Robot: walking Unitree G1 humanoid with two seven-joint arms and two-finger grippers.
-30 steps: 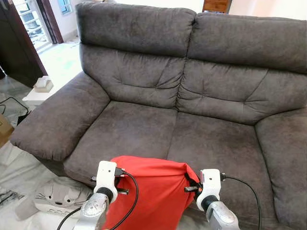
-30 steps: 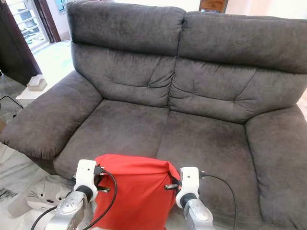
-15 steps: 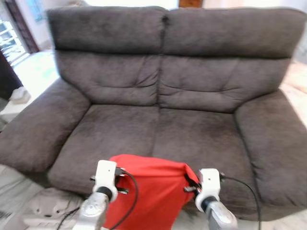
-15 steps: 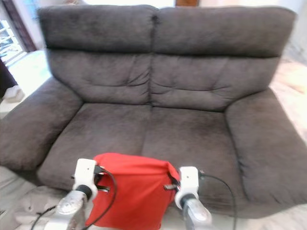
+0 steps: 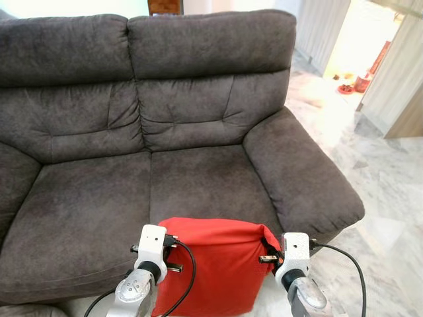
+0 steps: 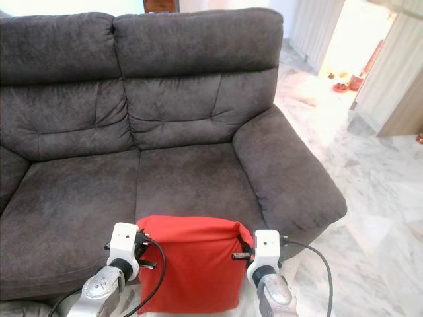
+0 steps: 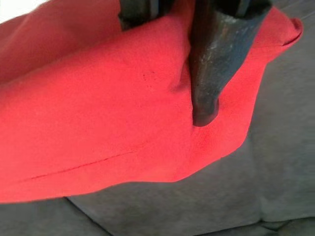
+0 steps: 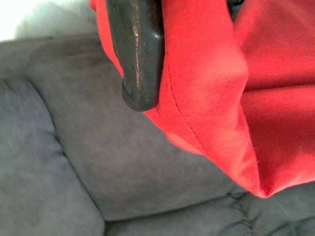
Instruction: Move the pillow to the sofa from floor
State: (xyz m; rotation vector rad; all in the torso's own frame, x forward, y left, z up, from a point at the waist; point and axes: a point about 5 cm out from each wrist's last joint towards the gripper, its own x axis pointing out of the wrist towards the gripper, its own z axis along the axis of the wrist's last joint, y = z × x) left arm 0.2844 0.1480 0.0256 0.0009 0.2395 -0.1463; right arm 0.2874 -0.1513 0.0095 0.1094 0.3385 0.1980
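A pale marble floor (image 5: pixel 390 218) runs toward a bright doorway (image 5: pixel 360 39).

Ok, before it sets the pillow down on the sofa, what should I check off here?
1. Left pincer shut on red pillow: ok.
2. Right pincer shut on the pillow's other edge: ok.
3. Pillow off the floor, held between both arms: ok.
4. Pillow over the sofa seat: not ok, it hangs at the front edge.
5. Seat free of other things: ok.
6. Pillow's bottom clears the seat edge: cannot tell.

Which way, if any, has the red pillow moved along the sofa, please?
Yes, rightward: the pillow now fronts the sofa's right seat cushion, past the centre seam.
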